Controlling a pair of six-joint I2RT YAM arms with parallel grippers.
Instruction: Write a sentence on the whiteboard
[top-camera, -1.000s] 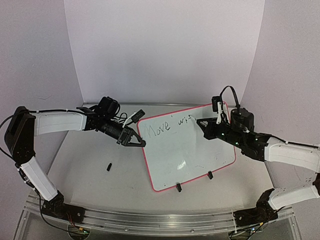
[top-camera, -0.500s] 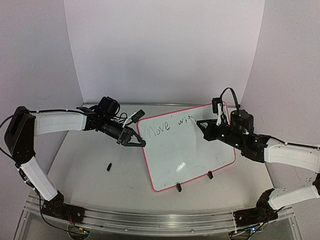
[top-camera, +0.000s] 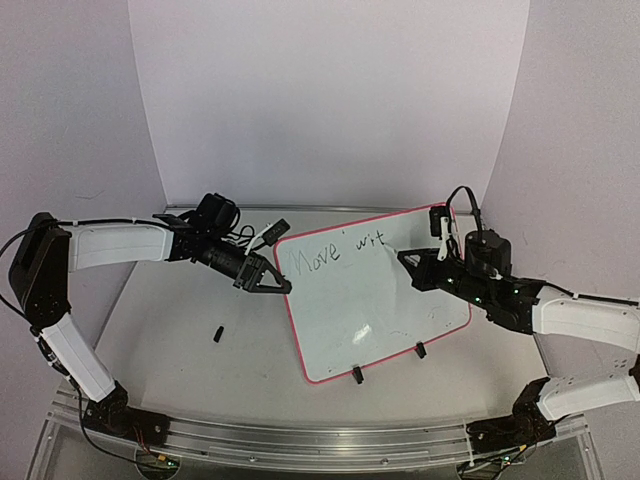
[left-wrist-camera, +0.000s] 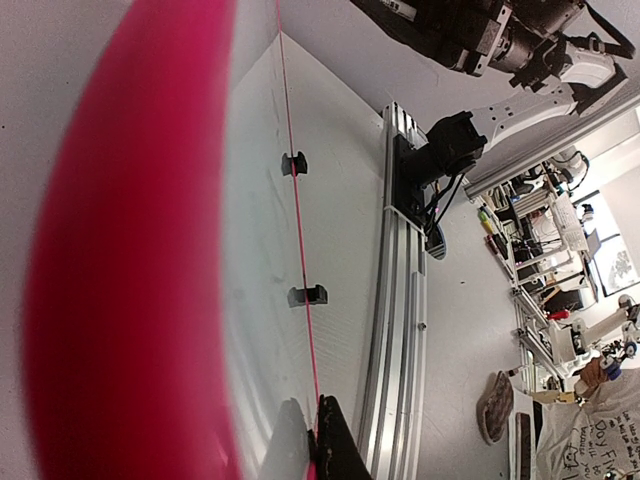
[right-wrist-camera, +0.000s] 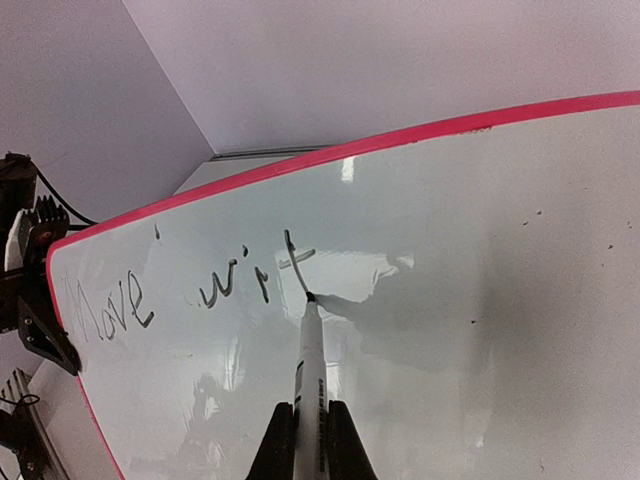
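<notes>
The whiteboard (top-camera: 385, 310), white with a pink-red rim, stands tilted on two black clip feet (top-camera: 357, 375). The sentence (top-camera: 332, 250) reads "Move wit" along its top. My left gripper (top-camera: 282, 286) is shut on the board's left rim; in the left wrist view its jaws (left-wrist-camera: 318, 445) pinch the thin pink edge (left-wrist-camera: 298, 200). My right gripper (top-camera: 412, 265) is shut on a white marker (right-wrist-camera: 311, 365), whose black tip touches the board at the foot of the "t" (right-wrist-camera: 296, 262). The right wrist view also shows the gripper (right-wrist-camera: 310, 412) and the board (right-wrist-camera: 480, 330).
A small black cap (top-camera: 217, 333) lies on the table left of the board. A black-and-white wrist camera is mounted on the left gripper. An aluminium rail (top-camera: 300, 442) runs along the near edge. White backdrop walls close in the back and sides.
</notes>
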